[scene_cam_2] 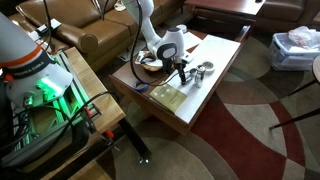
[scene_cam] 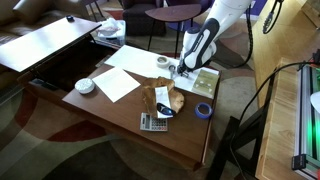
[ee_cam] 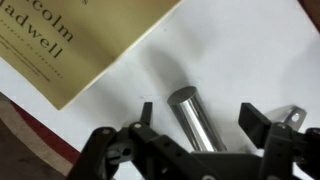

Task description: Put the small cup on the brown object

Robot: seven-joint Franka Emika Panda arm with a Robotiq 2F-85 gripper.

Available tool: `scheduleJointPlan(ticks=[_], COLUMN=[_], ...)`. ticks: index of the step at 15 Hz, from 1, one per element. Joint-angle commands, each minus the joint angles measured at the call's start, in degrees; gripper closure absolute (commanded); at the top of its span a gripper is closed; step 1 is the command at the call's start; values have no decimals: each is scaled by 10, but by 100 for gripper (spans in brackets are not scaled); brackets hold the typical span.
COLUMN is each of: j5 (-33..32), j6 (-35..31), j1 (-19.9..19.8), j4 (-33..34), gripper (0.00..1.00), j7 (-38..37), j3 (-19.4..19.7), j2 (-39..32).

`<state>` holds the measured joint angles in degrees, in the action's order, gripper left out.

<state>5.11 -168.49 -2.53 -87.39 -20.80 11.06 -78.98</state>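
In the wrist view the small cup [ee_cam: 186, 108], a shiny metal cylinder, sits on white paper between the two fingers of my gripper [ee_cam: 198, 113]. The fingers are spread wide on either side of it and do not touch it. In both exterior views the gripper [scene_cam: 181, 70] [scene_cam_2: 184, 70] is low over the wooden table [scene_cam: 110, 118], next to a book. The brown object [scene_cam: 162, 97], wooden and bowl-like, lies near the middle of the table, toward the table's front from the gripper.
A yellowish book [ee_cam: 70, 40] [scene_cam: 201, 80] lies beside the cup. Also on the table: a blue tape roll [scene_cam: 204, 110], a calculator [scene_cam: 153, 122], a white bowl [scene_cam: 85, 86], white sheets [scene_cam: 118, 84] and small metal pieces [scene_cam_2: 206, 69]. Chairs and a sofa stand around it.
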Motion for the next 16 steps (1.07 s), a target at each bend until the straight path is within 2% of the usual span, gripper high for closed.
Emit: scheduleJointPlan(ticks=[1,2,8,10,11,12,16], j5=[3,3,6,5,4,4,-10], j6=[2,1,5,7,8,9,8], j1=[-35,-40,-41,-43,-43,-42,-48], j4=[27,29,60,62,62,62,3], gripper=[38,39,87,77,86,89,89], j7=[66,76,87,92,93,93,142], j3=[-32,-36,-25,-29,-29,-29,-56], j2=[-17,-19,-48,-46,-46,-44,8])
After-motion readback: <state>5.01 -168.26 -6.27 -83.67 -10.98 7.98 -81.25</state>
